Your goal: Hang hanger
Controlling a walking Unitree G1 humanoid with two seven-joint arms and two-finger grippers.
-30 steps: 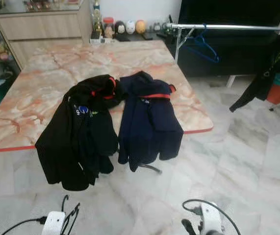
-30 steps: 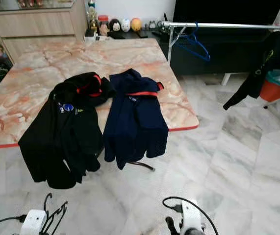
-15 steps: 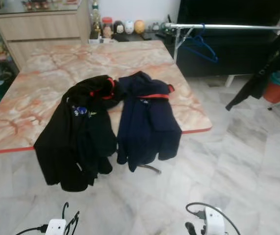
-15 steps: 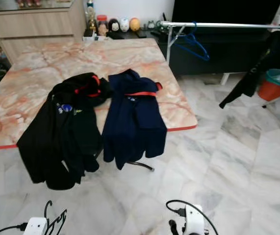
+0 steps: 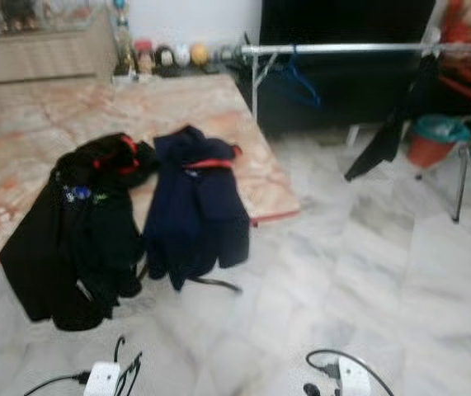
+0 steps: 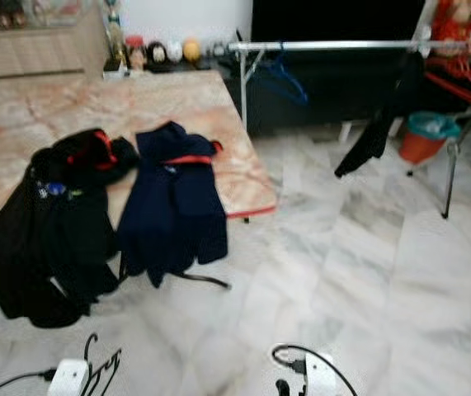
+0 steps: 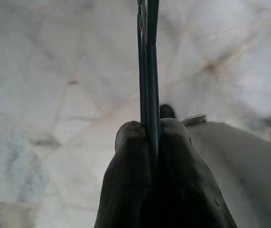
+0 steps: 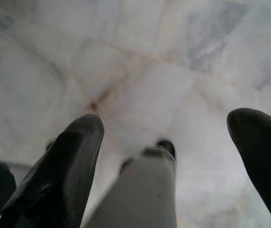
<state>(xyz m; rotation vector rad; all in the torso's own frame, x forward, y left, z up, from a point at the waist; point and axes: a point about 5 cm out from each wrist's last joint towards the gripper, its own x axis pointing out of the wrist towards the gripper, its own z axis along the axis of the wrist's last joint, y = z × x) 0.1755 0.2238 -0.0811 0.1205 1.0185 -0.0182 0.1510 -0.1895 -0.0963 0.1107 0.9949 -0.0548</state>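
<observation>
The left gripper (image 7: 150,142) is clamping a thin dark hanger (image 7: 147,71) low over the floor (image 5: 367,264). The right gripper (image 8: 173,156) is hanging spread apart. Two jackets (image 5: 194,198) are draping over the worktop's (image 5: 177,99) near edge.

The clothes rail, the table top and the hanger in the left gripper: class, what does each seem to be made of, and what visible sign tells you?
Clothes rail: likely metal, a thin silvery bar with a bright sheen.
Table top: looks like polished marble or an imitation, pink-orange with pale veins; which one is unclear.
Hanger: thin, dark and rod-like, pinched in the left gripper's shut jaws; possibly coated wire or plastic.
</observation>
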